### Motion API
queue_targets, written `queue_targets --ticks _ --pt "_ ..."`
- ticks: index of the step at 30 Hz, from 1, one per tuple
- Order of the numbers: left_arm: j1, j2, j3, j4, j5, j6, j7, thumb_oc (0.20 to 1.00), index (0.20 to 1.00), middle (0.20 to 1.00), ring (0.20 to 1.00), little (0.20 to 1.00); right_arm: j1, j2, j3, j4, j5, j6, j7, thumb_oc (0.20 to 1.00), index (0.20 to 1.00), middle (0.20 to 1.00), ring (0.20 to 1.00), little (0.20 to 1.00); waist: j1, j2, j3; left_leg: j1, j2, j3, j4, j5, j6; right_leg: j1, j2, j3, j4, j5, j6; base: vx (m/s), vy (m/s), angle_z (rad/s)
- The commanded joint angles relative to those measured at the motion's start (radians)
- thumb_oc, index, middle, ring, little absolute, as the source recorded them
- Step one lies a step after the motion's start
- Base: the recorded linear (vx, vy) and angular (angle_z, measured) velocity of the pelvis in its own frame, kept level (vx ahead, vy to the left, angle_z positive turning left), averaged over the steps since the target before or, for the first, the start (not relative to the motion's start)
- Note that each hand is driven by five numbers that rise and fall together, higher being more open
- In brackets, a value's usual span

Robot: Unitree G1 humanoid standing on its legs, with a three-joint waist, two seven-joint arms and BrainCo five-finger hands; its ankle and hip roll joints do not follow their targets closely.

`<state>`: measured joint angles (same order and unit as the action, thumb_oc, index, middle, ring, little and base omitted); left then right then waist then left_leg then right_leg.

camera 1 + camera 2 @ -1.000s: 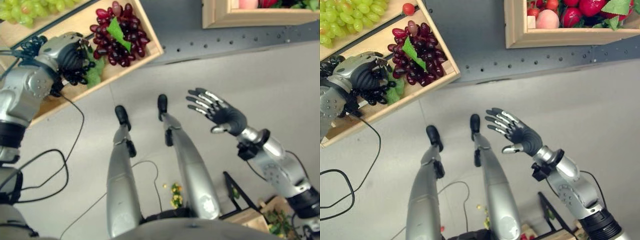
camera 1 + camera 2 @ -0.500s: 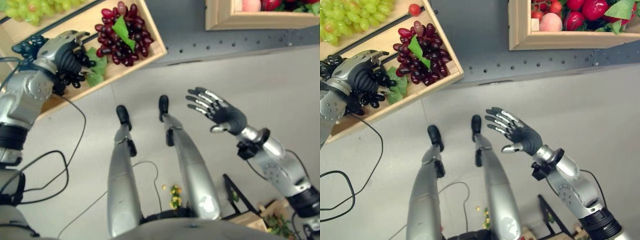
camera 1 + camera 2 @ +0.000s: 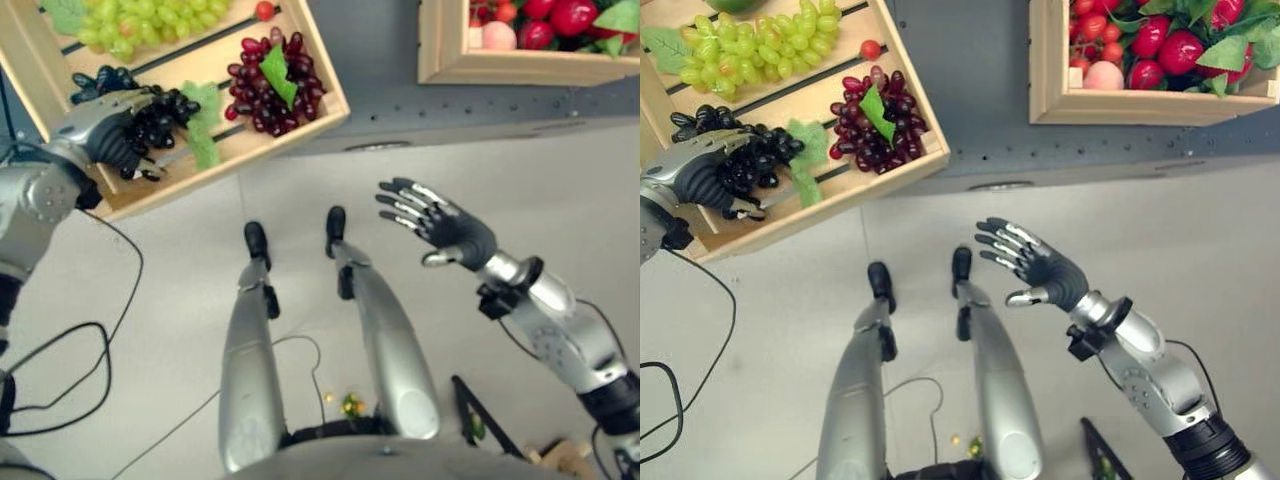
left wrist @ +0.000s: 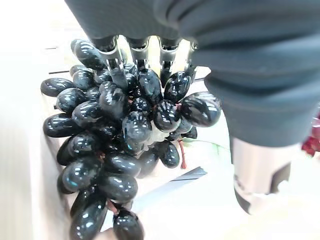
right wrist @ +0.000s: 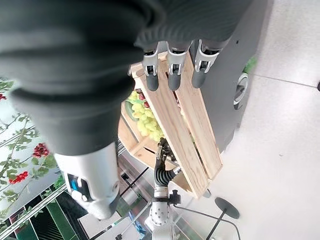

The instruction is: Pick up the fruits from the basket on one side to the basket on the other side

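The robot's left hand (image 3: 702, 180) holds its fingers (image 4: 114, 64) spread open over a bunch of black grapes (image 3: 745, 160), which sits in the near compartment of a slatted wooden crate (image 3: 902, 100). In the left wrist view the dark glossy grapes hang in a tight cluster just past the fingertips, with a thin reddish stem showing among them. A green leaf (image 3: 805, 160) lies just beyond the black bunch, and farther along the same compartment rests a bunch of red grapes (image 3: 875, 125) topped by another leaf. A bunch of green grapes (image 3: 760, 45) fills the compartment beyond the hand, with a small red fruit (image 3: 871, 49) at its end. The right hand (image 3: 1040, 270) hangs well apart from both crates above the grey floor (image 3: 1200, 230), fingers spread and holding nothing. Beyond it, a second wooden crate (image 3: 1120, 100) holds red fruits (image 3: 1180, 50), a peach (image 3: 1103, 75) and green leaves.
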<state>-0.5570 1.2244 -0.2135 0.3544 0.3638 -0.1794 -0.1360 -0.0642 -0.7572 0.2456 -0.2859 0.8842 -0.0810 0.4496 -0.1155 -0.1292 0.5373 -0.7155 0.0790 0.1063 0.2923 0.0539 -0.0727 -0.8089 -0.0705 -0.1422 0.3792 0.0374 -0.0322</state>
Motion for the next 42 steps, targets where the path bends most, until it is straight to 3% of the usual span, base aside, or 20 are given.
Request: queue_targets --ticks 1,14,28,41,42 --pt "0.057 0.055 0.058 0.046 0.081 0.025 -0.022 1.000 1.000 1.000 1.000 1.000 0.037 0.016 -0.040 -0.064 -0.003 -0.018 0.035 1.000 1.000 1.000 1.000 1.000 0.004 0.003 -0.017 -0.014 -0.016 0.008 0.029 -0.059 0.033 0.026 -0.041 0.012 -0.028 -0.012 0.140 0.00 0.000 0.00" --pt "0.067 0.035 0.019 0.059 0.141 0.011 0.014 1.000 1.000 1.000 1.000 1.000 0.035 0.005 -0.053 -0.094 0.035 -0.019 0.039 1.000 1.000 1.000 1.000 1.000 -0.004 0.000 -0.017 -0.044 -0.011 0.011 0.034 -0.064 0.035 -0.009 -0.038 0.021 -0.020 -0.017 0.142 0.01 0.000 0.00" --pt "0.023 -0.030 -0.025 0.083 0.183 0.013 0.095 1.000 1.000 1.000 1.000 1.000 0.021 -0.012 -0.050 -0.119 0.061 -0.030 0.028 1.000 1.000 1.000 1.000 1.000 -0.037 -0.032 -0.017 -0.115 -0.003 0.005 0.047 -0.067 0.036 -0.073 -0.026 0.029 -0.022 -0.014 0.144 0.01 -0.002 -0.01" --pt "-0.156 -0.077 -0.171 0.261 0.221 0.025 0.203 1.000 1.000 1.000 1.000 1.000 0.010 -0.012 -0.021 -0.124 0.086 -0.044 0.027 1.000 1.000 1.000 1.000 1.000 -0.064 -0.063 -0.017 -0.176 0.002 -0.006 0.069 -0.069 0.037 -0.128 -0.020 0.027 -0.009 -0.012 0.145 0.01 -0.001 0.00" --pt "-0.162 -0.079 -0.181 0.267 0.222 0.025 0.207 1.000 1.000 1.000 1.000 1.000 0.013 -0.013 -0.015 -0.123 0.088 -0.044 0.027 1.000 1.000 1.000 1.000 1.000 -0.063 -0.062 -0.017 -0.157 0.005 -0.013 0.074 -0.100 0.032 -0.111 -0.017 0.030 0.001 -0.038 0.154 0.08 0.009 0.00"
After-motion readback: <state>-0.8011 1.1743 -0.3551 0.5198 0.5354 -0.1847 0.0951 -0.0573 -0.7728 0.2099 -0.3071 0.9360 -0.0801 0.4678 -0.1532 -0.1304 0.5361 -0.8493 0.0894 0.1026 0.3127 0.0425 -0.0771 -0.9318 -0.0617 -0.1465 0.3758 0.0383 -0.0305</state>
